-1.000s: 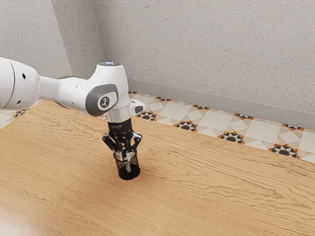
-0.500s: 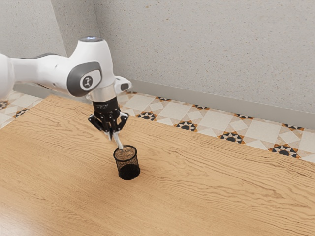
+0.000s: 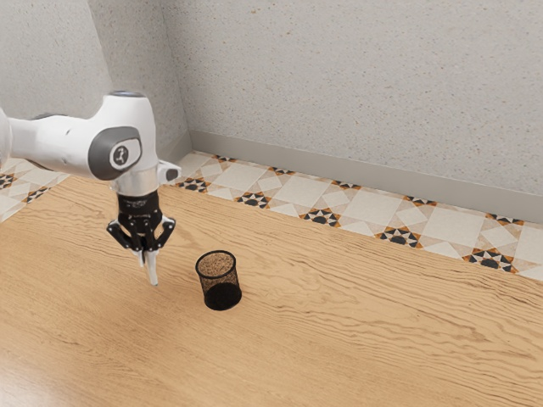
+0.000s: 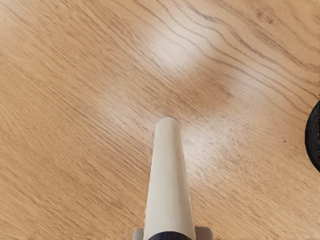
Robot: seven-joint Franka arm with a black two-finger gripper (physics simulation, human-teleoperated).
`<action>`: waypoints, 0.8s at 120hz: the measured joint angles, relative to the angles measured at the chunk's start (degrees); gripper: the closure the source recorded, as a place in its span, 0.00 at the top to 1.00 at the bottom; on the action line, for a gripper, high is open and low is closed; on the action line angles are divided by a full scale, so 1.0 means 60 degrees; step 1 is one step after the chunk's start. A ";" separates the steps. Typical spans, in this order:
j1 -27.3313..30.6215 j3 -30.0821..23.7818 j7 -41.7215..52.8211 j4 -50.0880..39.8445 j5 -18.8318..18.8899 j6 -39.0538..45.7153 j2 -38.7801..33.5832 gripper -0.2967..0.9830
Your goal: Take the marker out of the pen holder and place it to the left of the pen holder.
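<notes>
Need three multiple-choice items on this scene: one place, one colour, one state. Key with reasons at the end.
1. Where is the marker relative to the pen holder?
A. inside it
B. off its side toward the exterior view's left
C. off its side toward the exterior view's right

2. What colour is the pen holder?
A. black
B. red
C. yellow

3. What state is the gripper in?
A. wide open, nothing between the fingers
B. shut, with nothing held
C. shut on the marker

Key:
1: B, the exterior view shows the marker outside the holder, on that side.
2: A, its rim, mesh and base are all dark in the exterior view.
3: C, the wrist view shows a fingertip against each side of the marker.
</notes>
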 joint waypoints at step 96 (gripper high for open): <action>-0.0197 -0.0769 0.1720 0.2591 -0.0113 -0.2318 -0.2190 0.75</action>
